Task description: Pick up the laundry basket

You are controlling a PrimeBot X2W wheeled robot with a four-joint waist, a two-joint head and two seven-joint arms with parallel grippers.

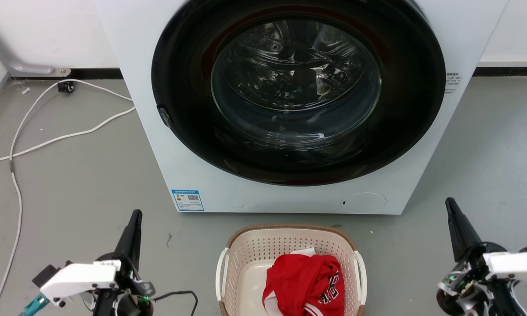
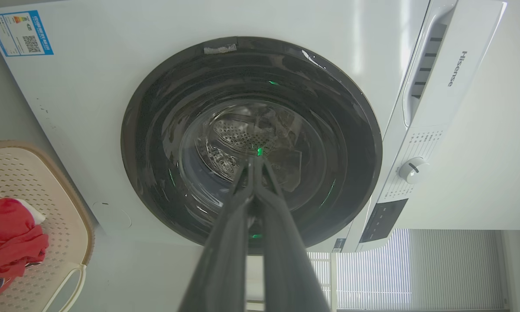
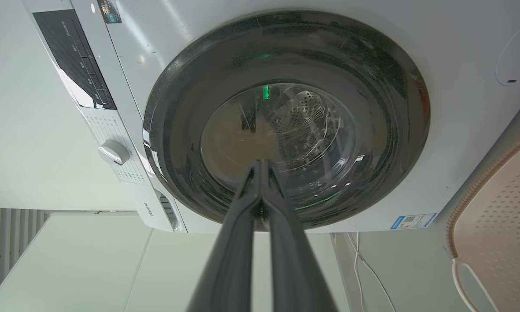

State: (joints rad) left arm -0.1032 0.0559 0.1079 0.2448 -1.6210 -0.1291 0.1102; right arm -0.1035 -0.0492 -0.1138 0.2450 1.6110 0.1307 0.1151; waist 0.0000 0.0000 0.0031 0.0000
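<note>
Though partly out of view, laundry basket (image 1: 263,250) with red garment (image 1: 305,281).

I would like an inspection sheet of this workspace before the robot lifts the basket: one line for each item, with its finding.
Surface: smooth grey floor; the basket stands on it.
Job's things: cream perforated plastic laundry basket with brown rim and white side handles, in front of the washer, between the grippers; a crumpled red garment lies in it.
Clutter: nothing seen.
Grippers: left gripper and right gripper both shut, empty, apart from the basket.
Cables: white cable loops over the floor at the left; thin black cable by the left arm.
Surroundings: white front-loading washing machine, door closed; white wall behind.
</note>
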